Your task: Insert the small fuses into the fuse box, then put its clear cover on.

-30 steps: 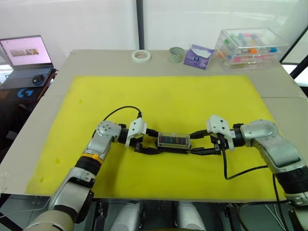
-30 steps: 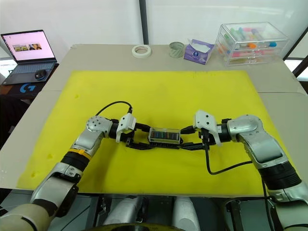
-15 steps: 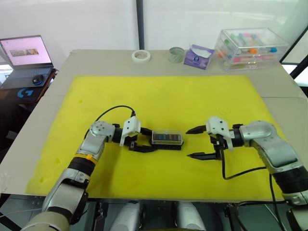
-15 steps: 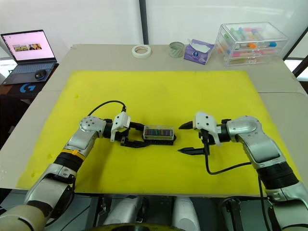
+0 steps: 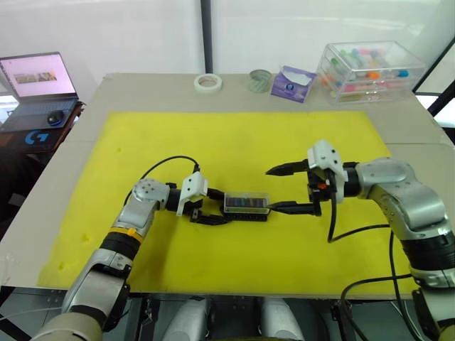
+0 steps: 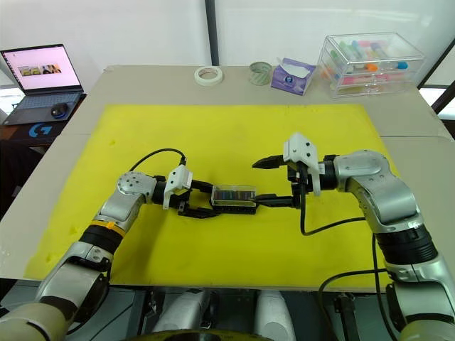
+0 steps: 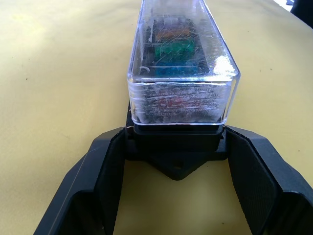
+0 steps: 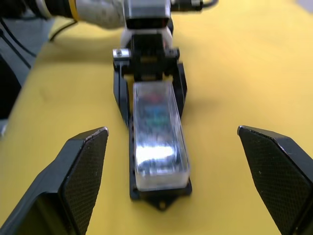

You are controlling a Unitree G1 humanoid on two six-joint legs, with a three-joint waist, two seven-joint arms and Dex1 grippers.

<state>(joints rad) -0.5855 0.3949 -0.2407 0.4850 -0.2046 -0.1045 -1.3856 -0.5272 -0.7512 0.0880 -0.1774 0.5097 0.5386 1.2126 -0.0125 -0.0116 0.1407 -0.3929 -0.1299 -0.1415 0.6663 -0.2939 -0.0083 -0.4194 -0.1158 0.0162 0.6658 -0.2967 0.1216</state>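
My left gripper (image 5: 210,213) pinched the left end of the fuse box (image 5: 245,213), which had slid left across the yellow mat (image 5: 142,142) from a second before. The clear cover (image 7: 182,58) sat over the small fuses (image 7: 175,49). My right gripper (image 5: 284,188) had let go, spread wide, so the task looked nearly complete.

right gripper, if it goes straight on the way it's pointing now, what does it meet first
Most likely the near end of the fuse box and its clear cover. The right gripper is wide open and aimed along the box, which lies between its fingers' lines. The left gripper grips the far end.
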